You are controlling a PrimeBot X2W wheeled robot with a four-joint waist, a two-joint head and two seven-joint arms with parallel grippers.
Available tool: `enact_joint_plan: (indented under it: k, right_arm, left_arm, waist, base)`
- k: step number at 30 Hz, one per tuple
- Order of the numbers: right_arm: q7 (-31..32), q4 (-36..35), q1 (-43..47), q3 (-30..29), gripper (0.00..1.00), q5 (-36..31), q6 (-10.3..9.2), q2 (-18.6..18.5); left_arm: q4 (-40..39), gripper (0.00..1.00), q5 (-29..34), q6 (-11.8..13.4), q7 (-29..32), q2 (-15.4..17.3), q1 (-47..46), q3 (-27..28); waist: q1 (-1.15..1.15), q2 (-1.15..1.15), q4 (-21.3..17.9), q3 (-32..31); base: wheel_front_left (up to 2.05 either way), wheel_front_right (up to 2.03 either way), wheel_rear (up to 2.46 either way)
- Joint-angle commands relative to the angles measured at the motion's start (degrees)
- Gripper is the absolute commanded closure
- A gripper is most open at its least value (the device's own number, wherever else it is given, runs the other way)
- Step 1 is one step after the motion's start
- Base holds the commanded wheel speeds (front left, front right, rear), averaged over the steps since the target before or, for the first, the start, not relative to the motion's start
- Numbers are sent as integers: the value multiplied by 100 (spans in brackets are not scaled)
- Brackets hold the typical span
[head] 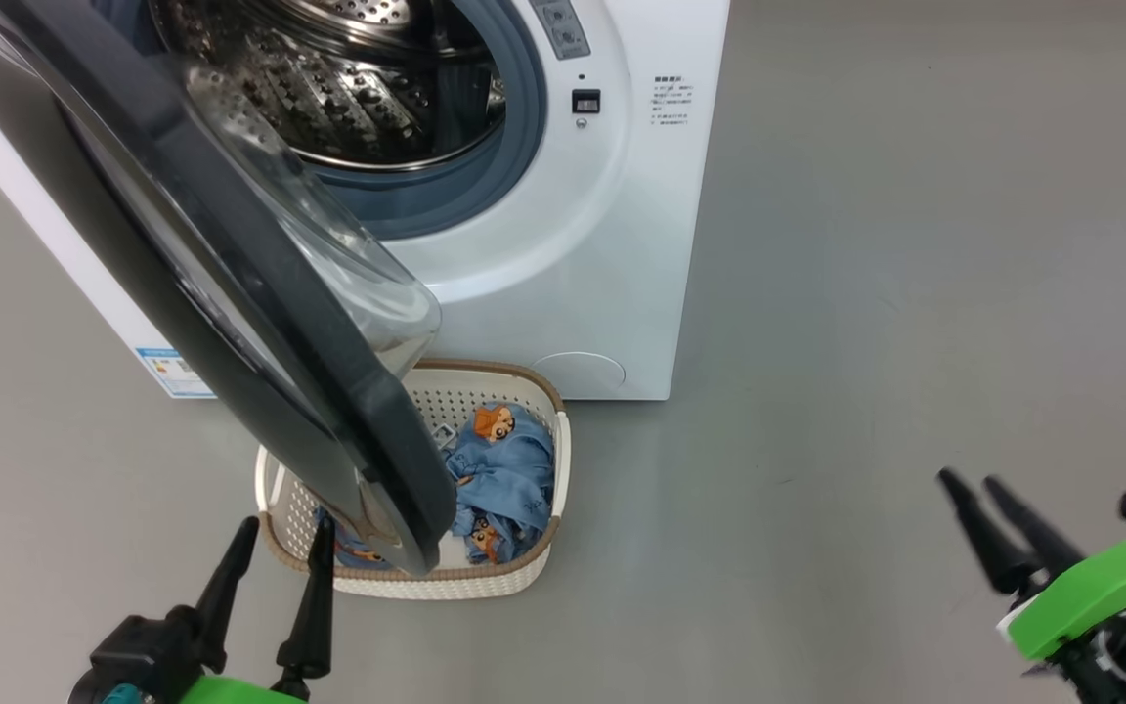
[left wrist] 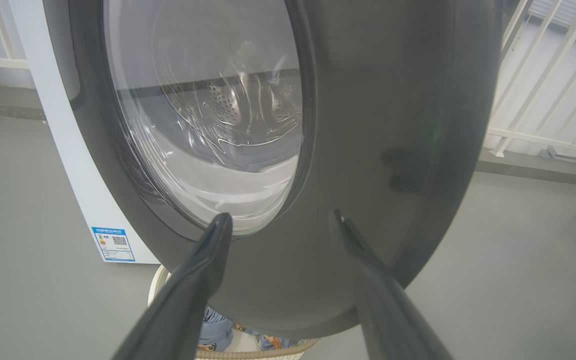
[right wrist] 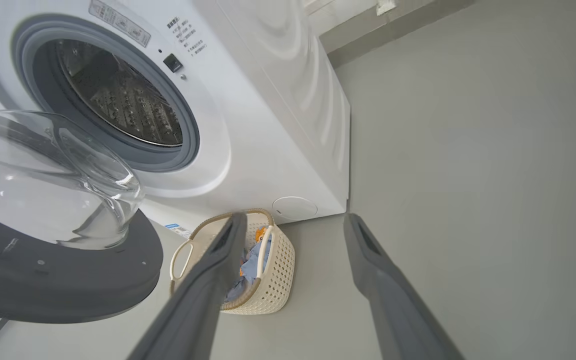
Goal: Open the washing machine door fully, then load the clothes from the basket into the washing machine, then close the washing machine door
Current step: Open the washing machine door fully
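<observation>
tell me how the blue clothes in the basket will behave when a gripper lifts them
Probably floppy: the clothes lie crumpled in soft folds, so they should drape and dangle from a pinch. Likely light, being thin fabric in a small basket. They look bunched together, so lifting one may drag the other along.

left gripper (head: 287, 528): two long black tapered fingers (head: 314, 606), black mount, bright green shell | right gripper (head: 968, 481): black fingers, green shell, white band, black knob
</observation>
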Motion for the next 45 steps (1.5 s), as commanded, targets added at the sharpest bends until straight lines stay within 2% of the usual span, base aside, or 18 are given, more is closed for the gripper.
enact_joint_plan:
  k: [1,7,15,20,29,33,34,35,40,45]
  right_arm:
    - [-71,-56,110,-176,0,-230,18,-71]
    - [-74,-228,584,-1545,0,-1665,18,447]
    - [-75,-1015,1272,-3055,0,-3287,18,1170]
    - [-75,-1255,1515,-3405,0,-3793,18,1401]
    - [-75,-1291,1669,-3749,0,-4059,18,1719]
    - [-75,-1289,1705,-3783,0,-4085,18,1749]
    - [-75,-1286,1711,-3785,0,-4089,18,1747]
    - [-75,-1284,1718,-3792,0,-4094,18,1745]
    - [-75,-1295,1762,-3829,0,-4125,18,1741]
    - [-75,-1353,1805,-3811,0,-4166,18,1730]
  left_arm:
    - [-148,0,55,-9,-37,61,-99,231]
    - [-141,0,65,-9,-37,35,-113,276]
    - [-156,0,69,-9,-37,36,-140,297]
    - [-175,0,72,-9,-37,22,-155,307]
    - [-122,0,67,-9,-37,-48,-153,316]
    - [-91,0,56,-9,-37,-63,-154,331]
    - [-93,73,57,-9,-37,-65,-162,340]
    - [-117,100,60,-9,-37,-71,-180,368]
    - [-394,100,-28,-9,-37,-158,-293,690]
    - [-1273,100,-56,-9,-37,-289,-494,1109]
  waist:
    - [0,0,-5,12]
    - [0,0,5,15]
    - [0,0,61,13]
    - [0,0,89,40]
    - [0,0,105,77]
    - [0,0,109,58]
    - [0,0,111,51]
    - [0,0,116,44]
    - [0,0,146,5]
    - [0,0,154,-24]
  base:
    - [0,0,0]
    - [0,0,0]
    - [0,0,0]
    - [0,0,0]
    - [0,0,0]
    - [0,0,0]
    - [0,0,0]
    - [0,0,0]
    - [0,0,0]
    - [0,0,0]
